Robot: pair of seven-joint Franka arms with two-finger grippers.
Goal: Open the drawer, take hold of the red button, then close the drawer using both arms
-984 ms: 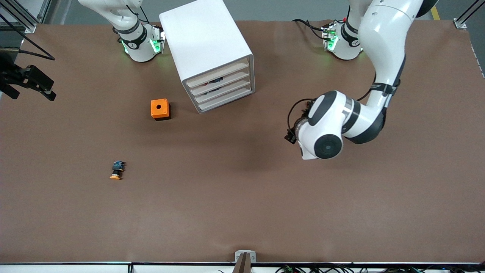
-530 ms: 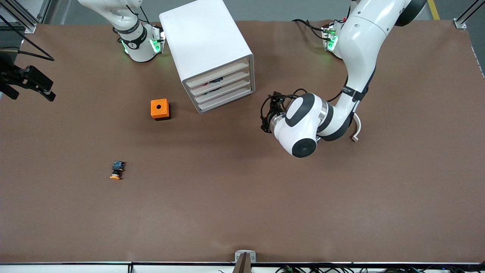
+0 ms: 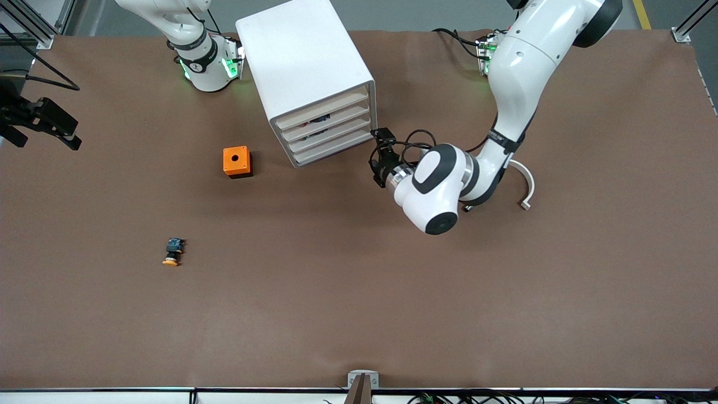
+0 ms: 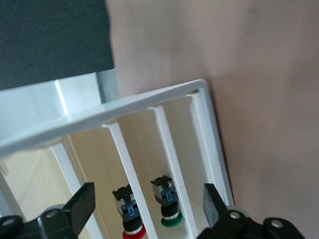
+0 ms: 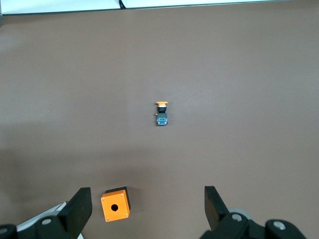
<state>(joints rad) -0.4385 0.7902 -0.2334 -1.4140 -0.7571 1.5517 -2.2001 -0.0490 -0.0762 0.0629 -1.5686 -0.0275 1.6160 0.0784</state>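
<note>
Left gripper (image 3: pixel 377 150) sits just beside the cabinet (image 3: pixel 305 67), at the corner of its front toward the left arm's end, fingers (image 4: pixel 82 201) spread wide, holding nothing. The left wrist view looks straight into the drawer fronts from there. Right gripper (image 5: pixel 144 206) is up over the right arm's end of the table, wide open and empty; that arm is waiting. All four drawers (image 3: pixel 325 126) look shut or nearly so, none pulled out yet, so the opening step is still to do. The red button (image 4: pixel 130 214) is inside the cabinet, seen through the front gaps in the left wrist view, with a green-capped one (image 4: pixel 167 201) in the slot beside it; can't tell for certain which drawer each sits in. Handling guess: the drawer is thin light plastic, should slide easily, but the cabinet itself looks light and may skid, so the second arm bracing it makes sense. The slim front lip is the only place to hook; it looks smooth and shallow, likely slippery. The button is small, rigid, light; best pinched across the black body rather than the rounded cap. Count: one cabinet, four drawers, two buttons visible inside, one orange-capped button (image 3: pixel 173 252) loose on the table nearer the front camera, one orange box (image 3: pixel 237 161) with a hole in its top near the cabinet, two arms.
</note>
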